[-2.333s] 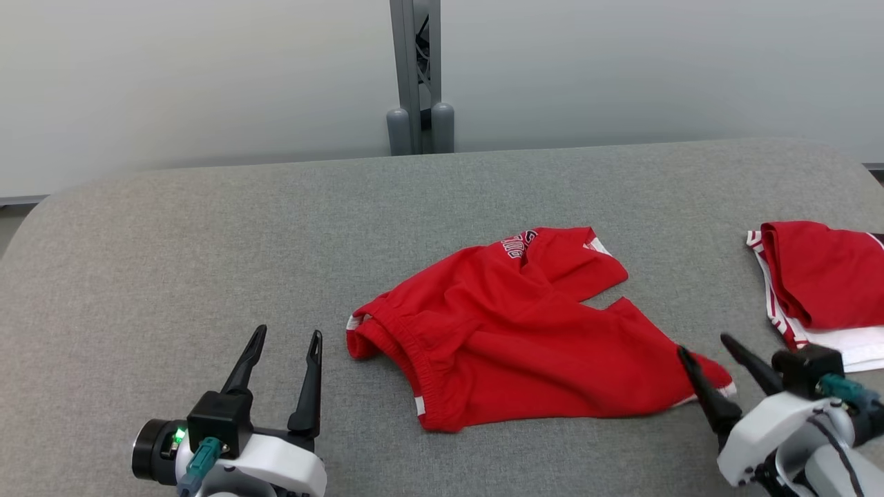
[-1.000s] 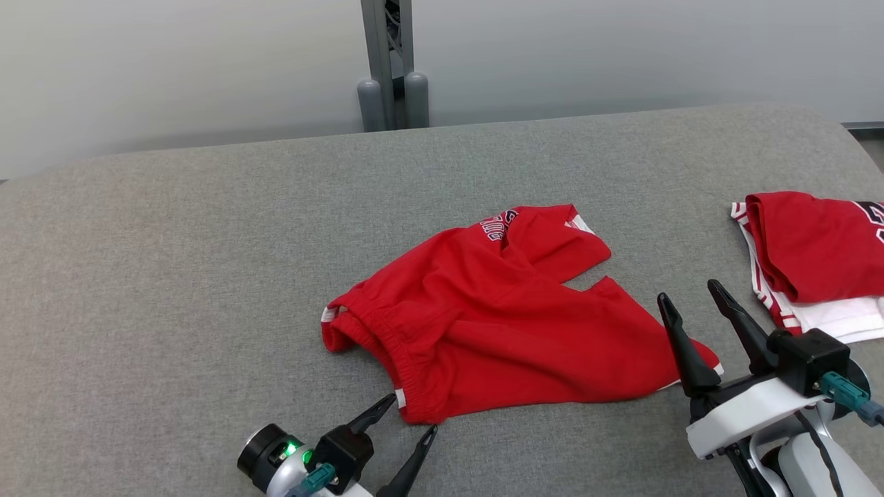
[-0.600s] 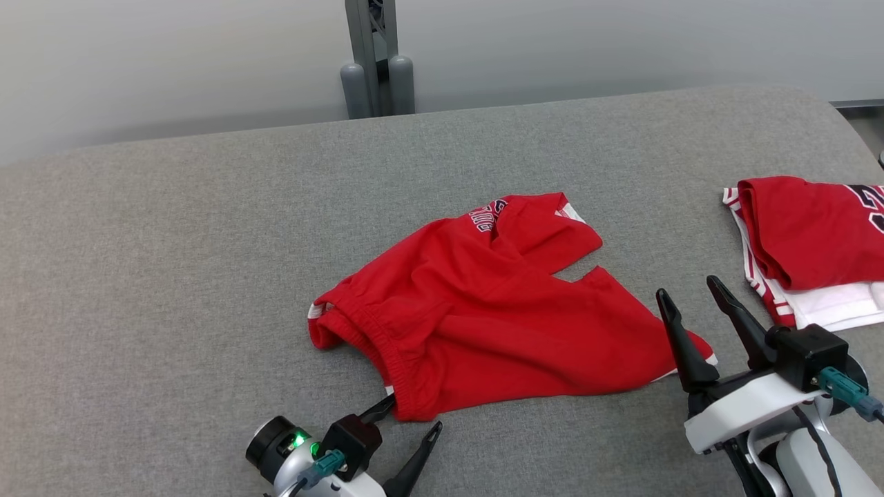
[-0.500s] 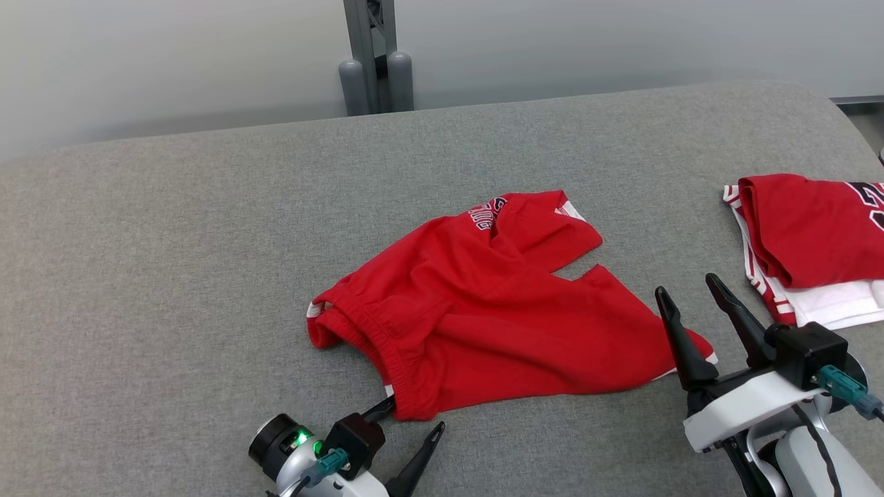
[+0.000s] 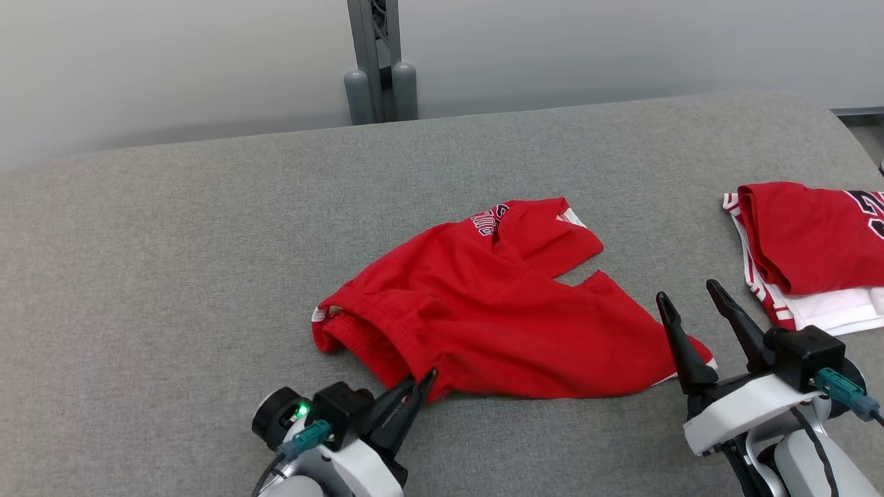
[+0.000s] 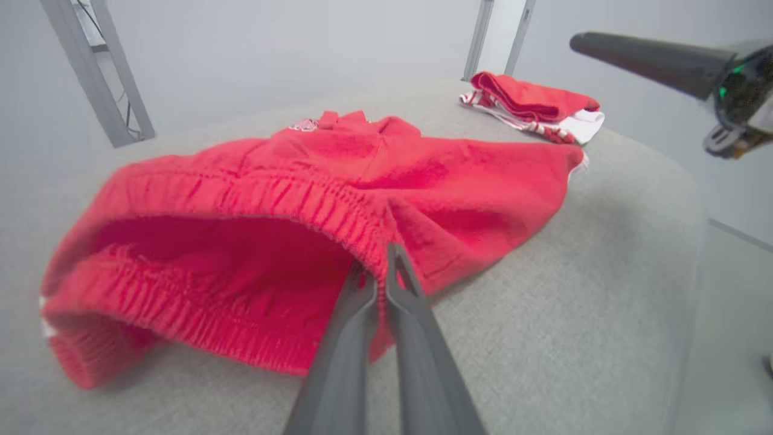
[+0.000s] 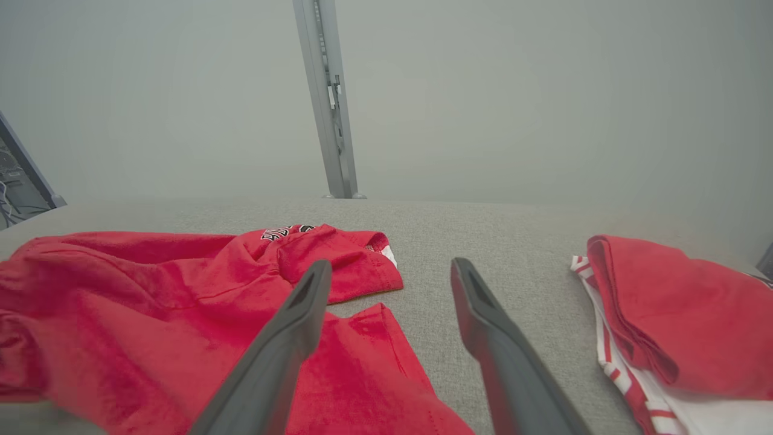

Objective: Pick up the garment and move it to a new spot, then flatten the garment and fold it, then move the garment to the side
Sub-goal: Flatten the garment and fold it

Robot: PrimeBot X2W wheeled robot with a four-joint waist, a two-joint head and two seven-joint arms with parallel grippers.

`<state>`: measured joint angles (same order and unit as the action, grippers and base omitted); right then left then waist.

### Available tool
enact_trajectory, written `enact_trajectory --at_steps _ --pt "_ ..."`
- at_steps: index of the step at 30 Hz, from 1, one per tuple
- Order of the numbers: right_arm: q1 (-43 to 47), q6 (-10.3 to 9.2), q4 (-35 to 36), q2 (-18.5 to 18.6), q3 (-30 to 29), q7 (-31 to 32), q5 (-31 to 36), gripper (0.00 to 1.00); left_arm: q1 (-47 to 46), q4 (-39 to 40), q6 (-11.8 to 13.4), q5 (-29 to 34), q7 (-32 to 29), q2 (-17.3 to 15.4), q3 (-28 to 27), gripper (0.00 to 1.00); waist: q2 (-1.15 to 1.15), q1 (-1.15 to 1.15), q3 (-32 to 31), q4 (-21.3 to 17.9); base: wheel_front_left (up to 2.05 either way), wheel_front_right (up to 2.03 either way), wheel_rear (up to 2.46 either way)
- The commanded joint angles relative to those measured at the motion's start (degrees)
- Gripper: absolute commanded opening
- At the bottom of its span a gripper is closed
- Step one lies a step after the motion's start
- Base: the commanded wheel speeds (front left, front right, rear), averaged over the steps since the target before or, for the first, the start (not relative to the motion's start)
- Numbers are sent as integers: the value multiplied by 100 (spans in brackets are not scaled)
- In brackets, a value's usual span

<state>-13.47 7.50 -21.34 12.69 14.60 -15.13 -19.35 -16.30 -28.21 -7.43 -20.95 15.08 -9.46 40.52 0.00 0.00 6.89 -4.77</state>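
I see a folded red-and-white pile (image 5: 808, 241) at three o'clock on the grey padded table (image 5: 173, 262), and a grey metal post (image 5: 359, 48) at twelve.

Soft, matt red cloth with a slightly fleecy nap forms the garment (image 5: 497, 310); its gathered, ribbed waistband (image 6: 290, 199) is pinched at the tips of the left end effector (image 5: 424, 378). That tool and the right end effector (image 5: 686, 290) have matt dark plastic fingers (image 7: 284, 344) on smooth white casings (image 5: 742, 411). Beneath both, the worktop (image 5: 173, 276) is rough grey woven fabric.
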Motion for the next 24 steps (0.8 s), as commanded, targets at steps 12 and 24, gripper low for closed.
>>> enact_trajectory --at_steps 12,24 --pt "177 -3 -109 -73 -46 -3 48 100 373 1583 -5 -1152 2 -139 -1193 0 0 0 -473 156 0 0 0" --pt "150 -3 -139 -74 12 -3 50 100 -127 2587 -6 -1311 2 -184 -3397 0 0 0 -601 139 0 0 0"
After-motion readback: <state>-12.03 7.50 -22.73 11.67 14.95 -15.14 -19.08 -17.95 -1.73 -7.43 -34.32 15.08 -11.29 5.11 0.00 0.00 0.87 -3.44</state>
